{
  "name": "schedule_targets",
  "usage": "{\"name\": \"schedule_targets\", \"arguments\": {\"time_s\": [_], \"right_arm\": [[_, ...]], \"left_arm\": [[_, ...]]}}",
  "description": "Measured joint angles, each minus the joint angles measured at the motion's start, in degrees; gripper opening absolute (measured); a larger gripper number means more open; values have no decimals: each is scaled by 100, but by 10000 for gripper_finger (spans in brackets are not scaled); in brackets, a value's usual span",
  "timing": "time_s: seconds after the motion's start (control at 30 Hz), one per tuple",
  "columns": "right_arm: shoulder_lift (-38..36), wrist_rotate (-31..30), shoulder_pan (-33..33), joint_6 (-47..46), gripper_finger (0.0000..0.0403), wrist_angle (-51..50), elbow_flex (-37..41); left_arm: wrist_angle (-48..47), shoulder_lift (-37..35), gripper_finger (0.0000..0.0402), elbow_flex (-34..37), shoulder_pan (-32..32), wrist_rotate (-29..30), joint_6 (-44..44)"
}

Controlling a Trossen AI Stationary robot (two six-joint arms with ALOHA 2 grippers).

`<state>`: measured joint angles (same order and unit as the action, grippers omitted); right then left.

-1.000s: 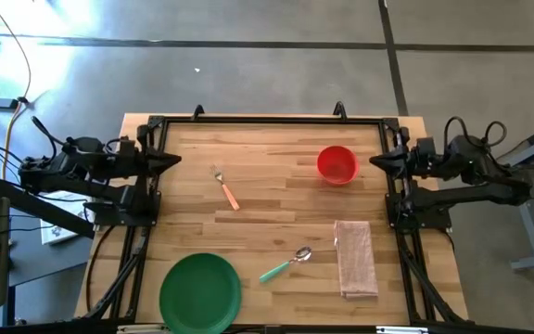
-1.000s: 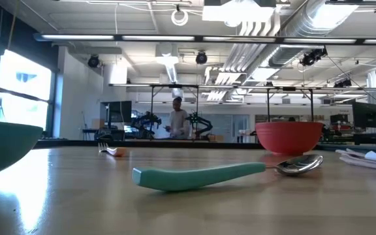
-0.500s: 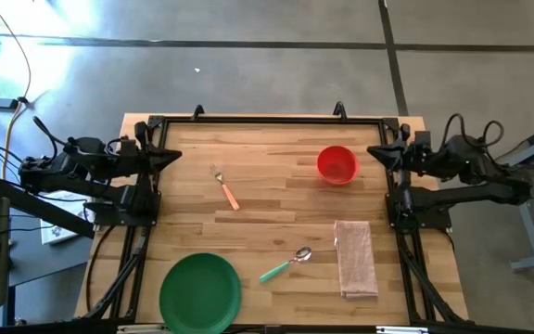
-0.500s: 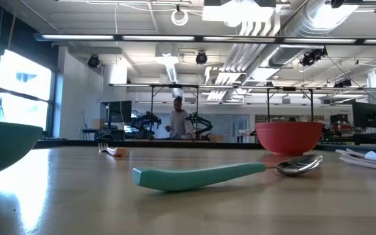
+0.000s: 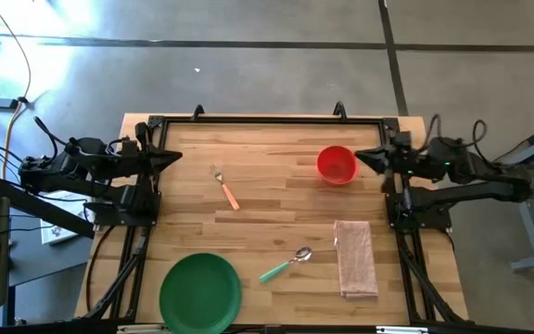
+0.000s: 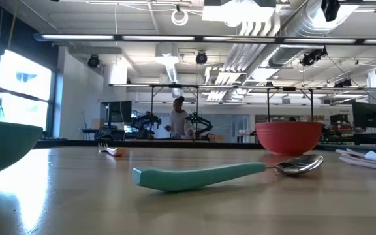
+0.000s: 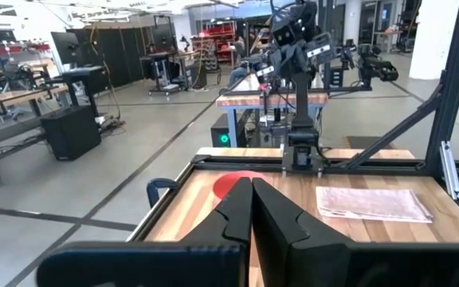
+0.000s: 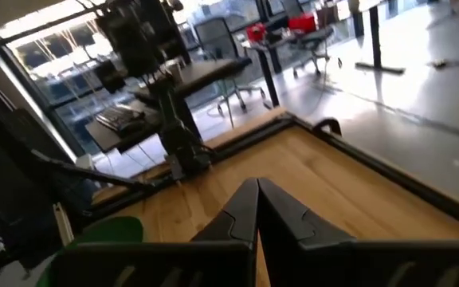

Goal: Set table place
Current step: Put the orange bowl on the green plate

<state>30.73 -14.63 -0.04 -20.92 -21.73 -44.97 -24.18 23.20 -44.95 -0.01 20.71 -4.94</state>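
From above, your right gripper (image 5: 360, 157), fingers pressed together and empty, has swung in from the table (image 5: 276, 199) rail to just beside the glossy red bowl (image 5: 336, 164), a likely first pickup; the left gripper (image 5: 176, 159) stays clenched at its rail. At table height, the smooth teal-handled spoon (image 6: 227, 172) lies before the bowl. The right wrist camera shows pale wood planks and the round green plate (image 8: 106, 233) on them.
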Motion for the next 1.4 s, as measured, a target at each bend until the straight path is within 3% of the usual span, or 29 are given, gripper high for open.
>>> {"name": "schedule_targets", "arguments": {"time_s": [0.13,0.33,0.6,0.8,1.4], "right_arm": [[543,106,-147,-385,1,-300,-117],[1566,538,-593,-528,26,-1403,-1036],[3180,373,-1308,-920,110,-4252,-2853],[3909,-200,-1912,-1716,133,-6043,-2955],[3983,343,-3562,-1084,134,-3798,-509]], "left_arm": [[2,0,1,0,0,0,-156],[5,-2,1,0,-1,74,-241],[4,-2,1,0,-2,96,-379],[0,-2,1,0,0,97,-398],[-142,-1,1,-4,-1,104,-400]]}}
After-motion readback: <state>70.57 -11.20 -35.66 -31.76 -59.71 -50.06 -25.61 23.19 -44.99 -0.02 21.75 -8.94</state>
